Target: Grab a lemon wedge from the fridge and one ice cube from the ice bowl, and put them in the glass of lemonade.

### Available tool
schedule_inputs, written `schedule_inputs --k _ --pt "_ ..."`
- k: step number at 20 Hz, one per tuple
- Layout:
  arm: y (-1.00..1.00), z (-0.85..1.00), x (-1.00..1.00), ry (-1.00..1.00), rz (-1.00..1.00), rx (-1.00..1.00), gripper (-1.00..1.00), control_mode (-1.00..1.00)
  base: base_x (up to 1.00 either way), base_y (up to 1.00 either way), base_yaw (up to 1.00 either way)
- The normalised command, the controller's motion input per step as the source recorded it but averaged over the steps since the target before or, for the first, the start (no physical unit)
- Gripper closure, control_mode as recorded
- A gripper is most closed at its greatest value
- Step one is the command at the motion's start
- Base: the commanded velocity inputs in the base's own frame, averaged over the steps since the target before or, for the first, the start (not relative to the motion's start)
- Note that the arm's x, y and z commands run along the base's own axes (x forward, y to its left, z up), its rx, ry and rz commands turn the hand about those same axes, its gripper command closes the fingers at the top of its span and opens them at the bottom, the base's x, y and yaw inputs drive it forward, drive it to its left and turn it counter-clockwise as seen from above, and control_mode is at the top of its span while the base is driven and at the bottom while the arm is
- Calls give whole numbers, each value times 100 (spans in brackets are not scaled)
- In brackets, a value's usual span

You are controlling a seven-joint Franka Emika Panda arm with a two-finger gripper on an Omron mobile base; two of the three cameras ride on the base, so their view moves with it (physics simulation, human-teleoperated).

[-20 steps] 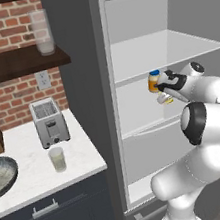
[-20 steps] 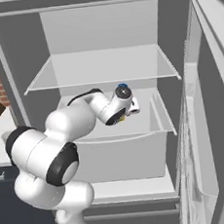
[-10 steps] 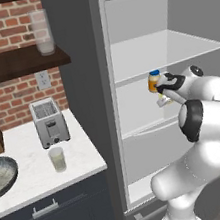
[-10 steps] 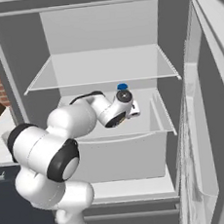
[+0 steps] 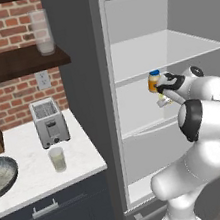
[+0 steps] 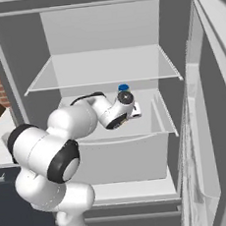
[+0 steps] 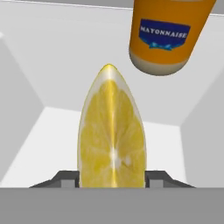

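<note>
In the hand view the lemon wedge point(image 7: 111, 135), bright yellow with its cut face toward the camera, stands on the pale fridge shelf. My gripper point(image 7: 111, 180) is shut on it, with a dark fingertip pressed against each side. The arm reaches into the open fridge point(image 5: 172, 46) at its middle shelf, where the gripper point(image 5: 162, 101) point(image 6: 134, 110) sits low. The glass of lemonade point(image 5: 57, 159) stands on the white counter, with the ice bowl point(image 5: 1, 173) to its left at the frame edge.
An orange mayonnaise jar with a blue lid point(image 7: 168, 30) point(image 5: 153, 81) point(image 6: 124, 88) stands just behind the wedge. The fridge door point(image 6: 210, 124) hangs open on the right. A toaster point(image 5: 48, 122) sits at the back of the counter, and frosted glasses point(image 5: 42, 32) stand on the wall shelf.
The jaws have closed in from wide open onto the lemon wedge. The hand has dipped slightly toward the shelf beside the jar.
</note>
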Motion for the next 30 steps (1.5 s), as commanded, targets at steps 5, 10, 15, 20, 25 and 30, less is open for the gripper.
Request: schedule_inputs --k 5,10,15,20,25,30 --pt "0 0 -7 -1 0 0 100 -100 0 0 0" --pt "0 28 -81 -9 0 0 100 -100 0 0 0" --pt "0 79 -100 -4 0 0 100 -100 0 0 0" --pt "12 99 -94 11 0 -7 100 -100 0 0 0" --pt "22 82 -85 29 0 -13 100 -100 0 0 0" --pt "19 58 -98 17 0 -6 100 -100 0 0 0"
